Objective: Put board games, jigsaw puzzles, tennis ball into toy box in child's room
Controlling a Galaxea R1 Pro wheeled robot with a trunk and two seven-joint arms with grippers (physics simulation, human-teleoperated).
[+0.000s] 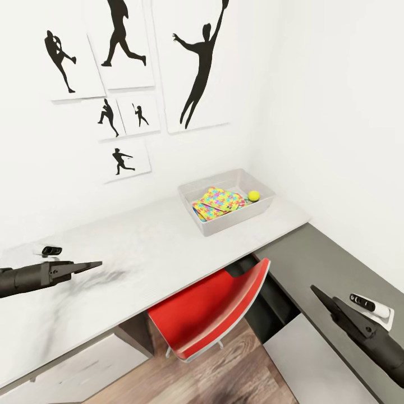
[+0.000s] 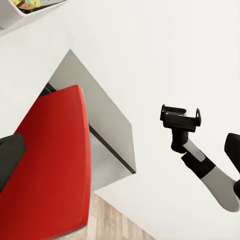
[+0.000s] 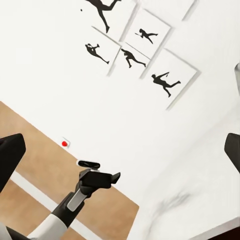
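Both empty: left end effector point(image 1: 92, 265) spread, right end effector point(image 1: 321, 296) spread | toy box point(image 1: 216, 223) at 1 o'clock held jigsaw puzzles point(image 1: 217, 202), tennis ball point(image 1: 253, 195) | I judged board games outstanding; risk: turning away could clip red chair point(image 1: 216, 308) under counter point(image 1: 140, 252).

White walls point(image 1: 314, 84) meet in a corner at the far right. Black baseball-silhouette prints point(image 1: 129, 73) hang in a cluster on the far wall. Below them runs a light grey counter point(image 1: 140, 252), joined at the right to a dark grey top point(image 1: 314, 264) with white fronts beneath. A red chair point(image 1: 207, 308) is tucked under, over wood-plank floor point(image 1: 224, 370).
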